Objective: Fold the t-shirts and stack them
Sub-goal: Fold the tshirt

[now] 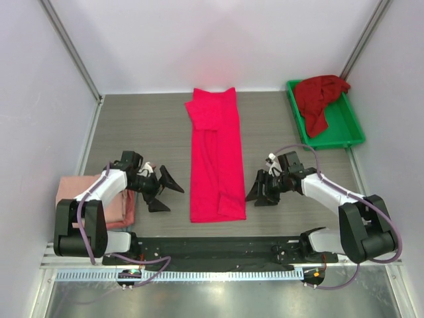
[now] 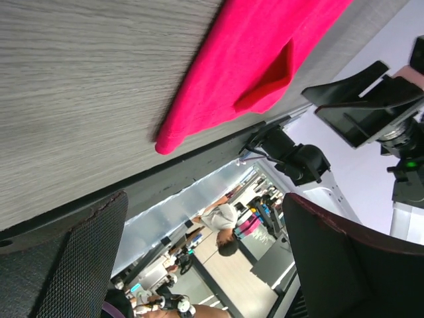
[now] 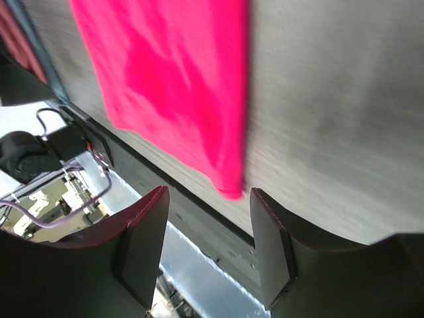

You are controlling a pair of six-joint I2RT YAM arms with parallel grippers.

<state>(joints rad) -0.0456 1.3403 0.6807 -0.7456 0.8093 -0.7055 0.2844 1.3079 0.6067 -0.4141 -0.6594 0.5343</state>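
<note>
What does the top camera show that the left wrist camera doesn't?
Only the top view shows the green tray holding a crumpled dark red shirt, and the pale pink folded shirts beside the left arm's base. Only the left wrist view shows the left gripper up close, open with nothing between its jaws, and a busy room beyond the table's near edge. Both show the bright pink shirt lying as a long strip on the grey table.
</note>
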